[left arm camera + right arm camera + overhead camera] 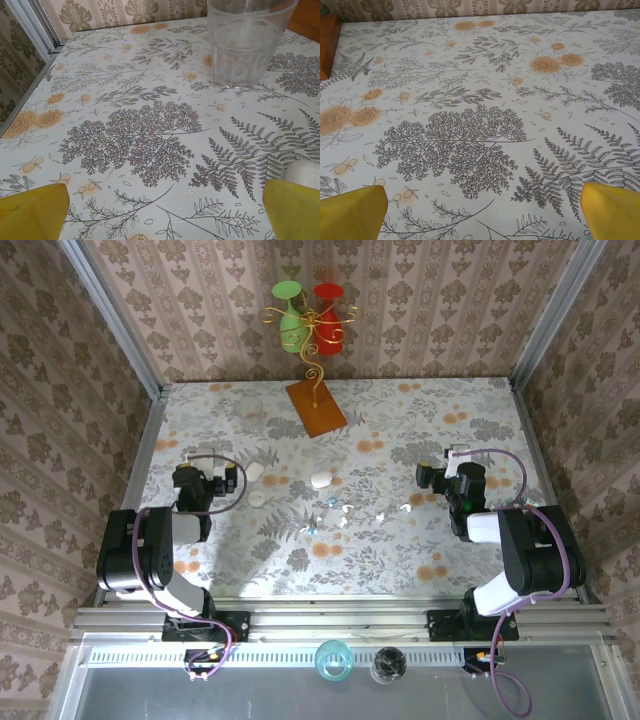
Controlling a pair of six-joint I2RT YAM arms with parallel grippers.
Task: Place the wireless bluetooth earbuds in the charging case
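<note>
The wireless bluetooth earbuds are several tiny glinting pieces scattered on the floral tabletop between the two arms. A rounded white charging case lies just behind them. Two more white cases lie right of my left gripper. One of them shows as a white curve beside the right yellow fingertip. My left gripper is open over bare table. My right gripper is also open, with nothing between its yellow fingertips.
A clear glass tumbler stands ahead of the left gripper. A wooden base with a wire stand holding a green cup and a red cup is at the back. Two cups sit below the near rail.
</note>
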